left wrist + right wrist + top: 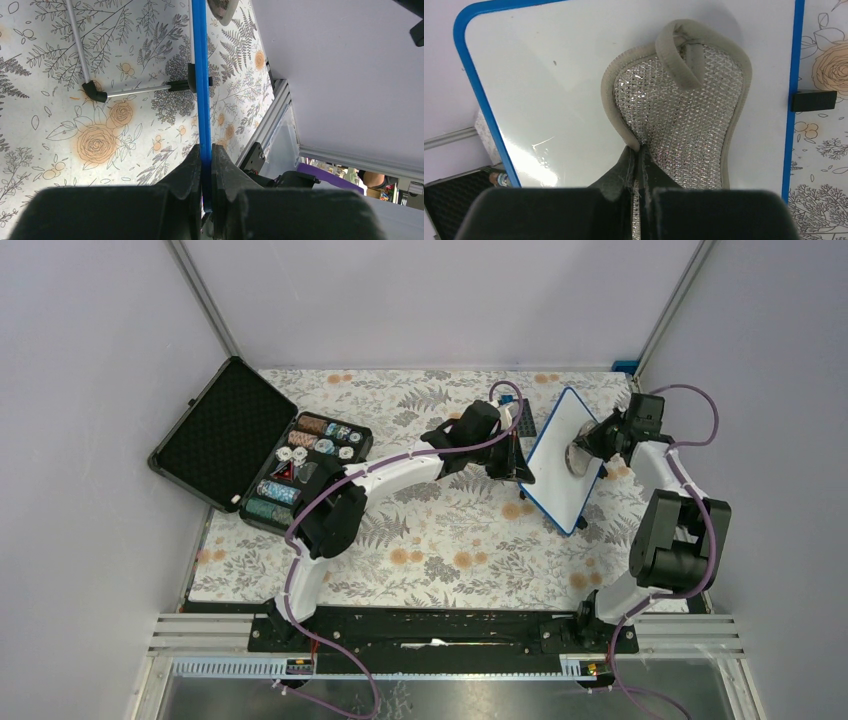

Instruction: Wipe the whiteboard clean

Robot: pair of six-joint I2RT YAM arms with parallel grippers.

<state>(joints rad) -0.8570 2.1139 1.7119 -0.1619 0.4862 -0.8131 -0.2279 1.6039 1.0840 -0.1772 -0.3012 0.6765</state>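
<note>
Left end effector [206, 152] on whiteboard [200, 60] edge

The flat rectangular whiteboard [548, 478] is glossy white inside a thin blue frame, the teardrop mesh scrubbing pad [679, 110] against it is silver in a diamond weave with beige trim, the tablecloth [450, 550] beneath it shows grey ferns and orange roses on cream, and the open hard case [215, 430] left of it is black.
</note>
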